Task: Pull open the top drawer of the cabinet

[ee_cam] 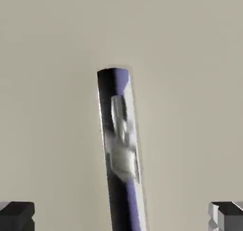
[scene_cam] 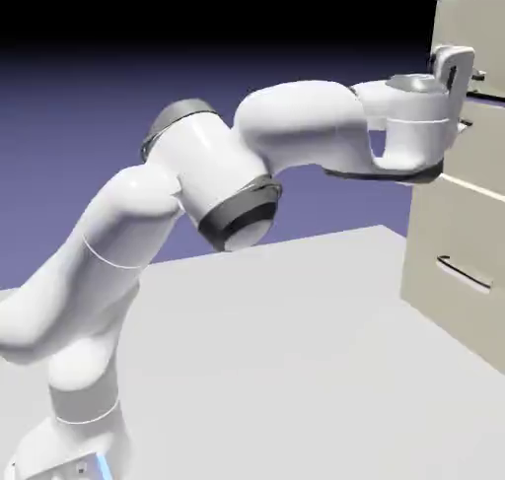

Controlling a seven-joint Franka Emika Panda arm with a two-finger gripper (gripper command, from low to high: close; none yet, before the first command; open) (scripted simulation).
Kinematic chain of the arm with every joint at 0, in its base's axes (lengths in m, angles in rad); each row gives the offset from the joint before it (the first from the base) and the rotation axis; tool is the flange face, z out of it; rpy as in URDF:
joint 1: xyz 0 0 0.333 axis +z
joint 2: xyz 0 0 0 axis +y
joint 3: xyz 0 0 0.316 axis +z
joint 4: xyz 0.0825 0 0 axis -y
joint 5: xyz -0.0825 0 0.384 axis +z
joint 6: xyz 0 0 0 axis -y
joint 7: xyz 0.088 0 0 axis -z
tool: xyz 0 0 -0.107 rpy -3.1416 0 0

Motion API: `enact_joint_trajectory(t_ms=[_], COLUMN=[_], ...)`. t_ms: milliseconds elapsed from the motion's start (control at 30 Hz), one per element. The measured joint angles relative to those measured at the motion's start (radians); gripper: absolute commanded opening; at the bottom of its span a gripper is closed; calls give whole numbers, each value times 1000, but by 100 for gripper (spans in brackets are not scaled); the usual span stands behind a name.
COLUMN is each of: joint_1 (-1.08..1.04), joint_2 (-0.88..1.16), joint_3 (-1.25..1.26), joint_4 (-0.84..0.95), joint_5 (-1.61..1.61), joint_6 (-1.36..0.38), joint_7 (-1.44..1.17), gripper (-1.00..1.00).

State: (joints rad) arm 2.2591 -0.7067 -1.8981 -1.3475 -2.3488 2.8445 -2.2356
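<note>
fingertips [ee_cam: 18,215] at the bottom corners, wide apart, holding nothing | bar handle [ee_cam: 118,149] centred between them, on the top drawer [scene_cam: 471,34], upper right | step: approach | next: advance, close on handle

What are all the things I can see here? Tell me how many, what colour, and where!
cabinet: one, beige, at the right edge of the exterior view, standing on the table.
top drawer: one, beige flat front, upper part of the cabinet; it fills the hand view behind the handle.
top drawer's handle: one, dark shiny bar, running up the middle of the hand view between the two fingers, not yet pinched.
lower drawer: one, beige, under the top drawer, with its own thin dark handle.
table: one, light grey, under everything.
backdrop: one, blue-violet, behind the arm.
arm: one, white with dark grey joints, rising from lower left and reaching right.
fingers: two, grey, spread wide apart at the hand view's bottom corners.
</note>
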Motion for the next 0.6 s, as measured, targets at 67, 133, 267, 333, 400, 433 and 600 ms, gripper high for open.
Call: enact_joint_trajectory(t_ms=[67,133,267,333,400,433,600], joint_1=[54,108,206,206,155,128,-21], joint_2=[-48,-97,-185,-185,-146,-126,-28], joint_3=[-14,-29,-55,-55,-38,-27,45], joint_4=[72,145,277,277,205,169,-12], joint_5=[35,69,133,133,93,75,-5], joint_6=[5,9,18,18,8,3,-21], joint_7=[-76,-151,-289,-289,-221,-188,-33], gripper=[0,0,-100,-100,-100,-100,-100])
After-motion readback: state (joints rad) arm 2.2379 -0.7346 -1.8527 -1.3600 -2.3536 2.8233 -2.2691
